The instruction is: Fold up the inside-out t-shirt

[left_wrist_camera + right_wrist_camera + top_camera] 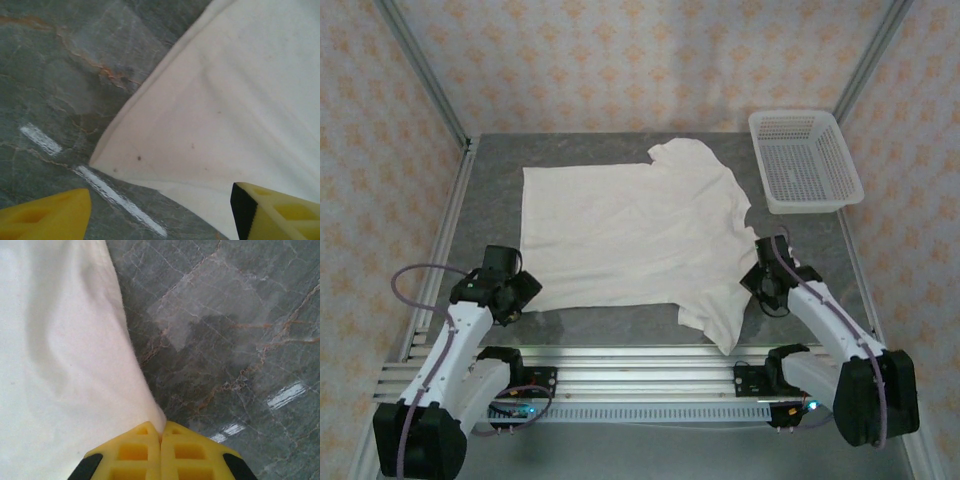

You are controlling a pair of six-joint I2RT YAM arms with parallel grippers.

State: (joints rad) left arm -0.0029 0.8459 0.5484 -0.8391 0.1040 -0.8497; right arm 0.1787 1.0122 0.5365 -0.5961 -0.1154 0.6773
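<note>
right gripper clamped on a sliver of t-shirt edge, 4 o'clock; may slip on lift; left gripper spread wide, empty, at 8 o'clock corner

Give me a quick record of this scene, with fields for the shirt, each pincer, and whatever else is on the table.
t-shirt: spread flat on the table, not yet folded
left pincer: open, over the shirt's near left corner
right pincer: shut, apparently pinching the shirt's right edge
basket: white mesh, at the far right, apart from the shirt
</note>
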